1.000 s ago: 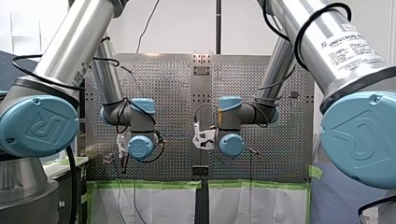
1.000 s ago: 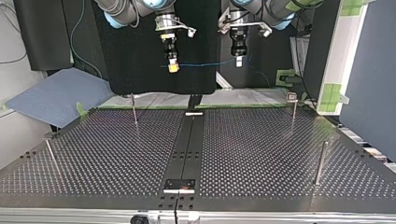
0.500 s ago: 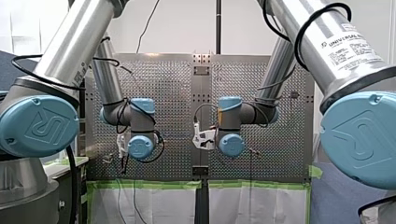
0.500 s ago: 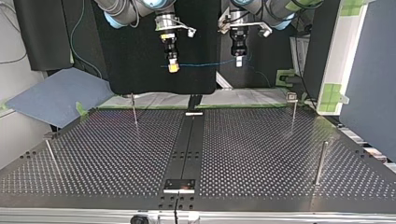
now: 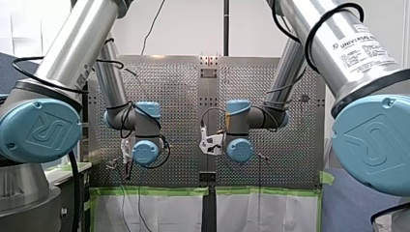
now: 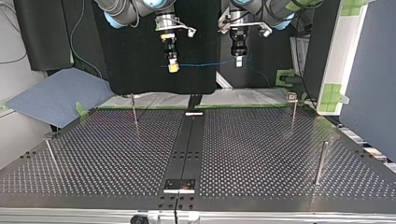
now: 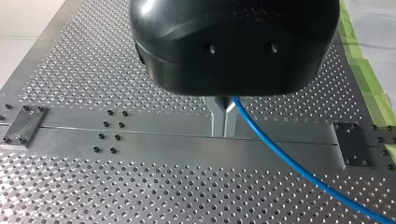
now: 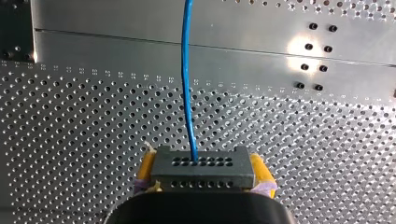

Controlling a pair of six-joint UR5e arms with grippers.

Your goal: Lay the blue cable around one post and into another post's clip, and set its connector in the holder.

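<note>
- Pinched shut on the blue cable [image 7: 289, 163] with my left claw [image 7: 223, 122], above the counter [image 6: 261, 149].
- Clamped on the dark connector [image 8: 205, 164] between my right claw's [image 8: 202, 171] yellow pads [image 8: 145, 167].

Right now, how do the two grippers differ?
My left gripper has thin metal fingers; my right gripper has yellow pads. My left gripper pinches the bare blue cable; my right gripper clamps its dark connector. Both are shut, holding the same cable above the table.
</note>
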